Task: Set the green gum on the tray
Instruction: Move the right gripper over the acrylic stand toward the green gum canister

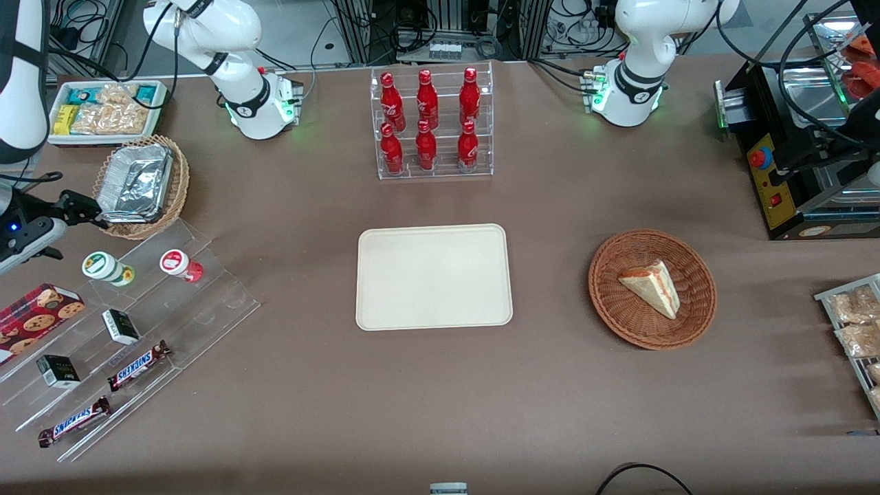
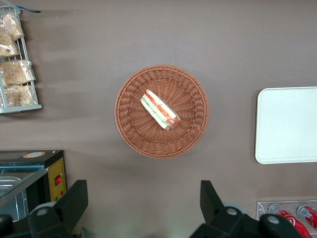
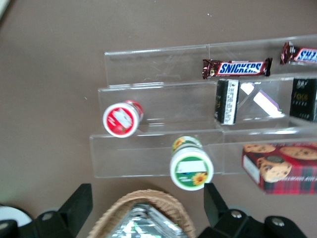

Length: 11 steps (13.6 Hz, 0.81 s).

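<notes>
— On the clear stepped rack (image 1: 130, 330), what is standing?
— The green gum (image 1: 107, 269) is sitting upright on its top step, beside the red gum (image 1: 181, 265).
— And the gripper (image 3: 143, 210)?
— It is hovering above the gum and a wicker basket (image 1: 141, 187), jaws spread wide, holding nothing.
— The tray (image 1: 434, 276)?
— Lying well apart, mid-table.

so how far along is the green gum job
Barely started. Nothing looks done: the tray is bare, and the green gum stands on the clear stepped shelf beside the red-and-white canister. In hand: the claw is open above the gum, holding nothing. Left: lower, grasp the gum, carry it to the tray and release.
</notes>
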Available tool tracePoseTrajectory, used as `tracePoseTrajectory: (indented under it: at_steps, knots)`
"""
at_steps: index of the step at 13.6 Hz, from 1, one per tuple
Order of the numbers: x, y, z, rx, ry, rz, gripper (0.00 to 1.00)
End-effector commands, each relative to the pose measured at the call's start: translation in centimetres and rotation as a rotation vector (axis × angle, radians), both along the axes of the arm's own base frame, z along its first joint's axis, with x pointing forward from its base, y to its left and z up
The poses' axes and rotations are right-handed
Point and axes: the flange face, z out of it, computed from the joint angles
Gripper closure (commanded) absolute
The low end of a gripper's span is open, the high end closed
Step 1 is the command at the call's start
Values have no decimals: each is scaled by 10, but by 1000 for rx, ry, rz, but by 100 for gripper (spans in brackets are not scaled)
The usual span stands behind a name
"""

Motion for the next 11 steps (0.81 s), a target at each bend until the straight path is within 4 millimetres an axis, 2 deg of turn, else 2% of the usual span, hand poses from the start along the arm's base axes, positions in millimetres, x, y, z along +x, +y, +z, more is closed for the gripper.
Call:
tracePoseTrajectory:
  at_steps: [1, 7, 11]
  knots:
    - [3, -9, -17, -16, -25, 113, 0]
    - [11, -39, -54, -31, -47, 163, 0]
    - [7, -40, -78, -36, -62, 167, 0]
